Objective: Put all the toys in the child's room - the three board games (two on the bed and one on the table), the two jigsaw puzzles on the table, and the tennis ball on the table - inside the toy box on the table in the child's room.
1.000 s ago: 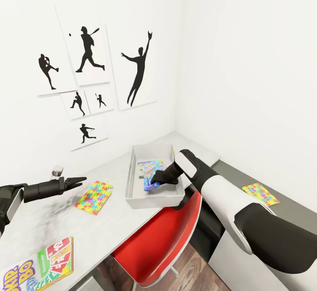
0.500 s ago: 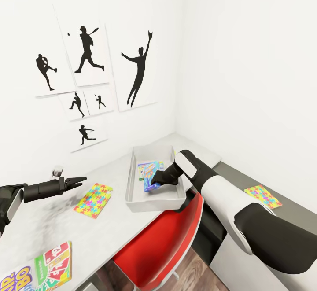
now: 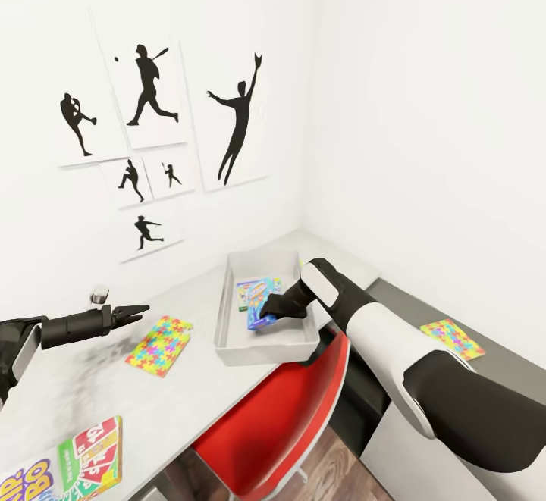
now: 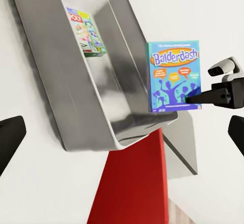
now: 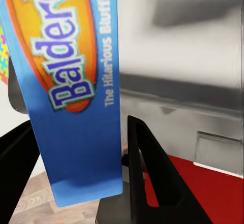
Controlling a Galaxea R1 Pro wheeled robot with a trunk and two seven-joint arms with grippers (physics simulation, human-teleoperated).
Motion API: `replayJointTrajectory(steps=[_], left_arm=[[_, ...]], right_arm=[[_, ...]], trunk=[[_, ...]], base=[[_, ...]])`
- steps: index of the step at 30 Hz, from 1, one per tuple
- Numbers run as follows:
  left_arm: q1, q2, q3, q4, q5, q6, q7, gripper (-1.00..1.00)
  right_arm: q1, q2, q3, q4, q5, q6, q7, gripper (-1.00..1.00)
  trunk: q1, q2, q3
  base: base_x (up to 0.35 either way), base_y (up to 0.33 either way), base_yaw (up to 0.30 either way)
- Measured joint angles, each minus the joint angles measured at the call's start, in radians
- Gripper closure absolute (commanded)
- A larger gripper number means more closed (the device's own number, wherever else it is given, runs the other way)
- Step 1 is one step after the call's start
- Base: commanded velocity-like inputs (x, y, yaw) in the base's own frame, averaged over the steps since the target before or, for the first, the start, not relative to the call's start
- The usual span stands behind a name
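One game [image 3: 256, 286] already lay flat in the toy box [image 3: 227, 319]; my right gripper [image 3: 265, 311], clenched on the blue game [image 4: 174, 75], held it upright over the box's near end, one finger [image 5: 150, 176] against each face; I judged release the step in hand. Left to do: the puzzle [image 3: 160, 345] on the table [image 3: 189, 402] at 9 o'clock of the box, a second puzzle [image 3: 452, 337] at 3 o'clock, and Skip-Bo [image 3: 89, 461] at 7 o'clock. My left gripper [image 3: 138, 310] hung released, grasping nothing.
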Motion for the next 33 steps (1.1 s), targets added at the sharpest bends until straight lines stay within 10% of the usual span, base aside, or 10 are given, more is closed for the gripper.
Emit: replayJointTrajectory(steps=[33], left_arm=[[0.005,0.0,0.0,0.0,-0.001,0.002,0.0,-1.0]], right_arm=[[0.003,0.0,-0.002,0.002,0.002,-0.002,0.001,1.0]], trunk=[[0.0,0.0,0.0]], base=[[0.019,-0.009,0.074]])
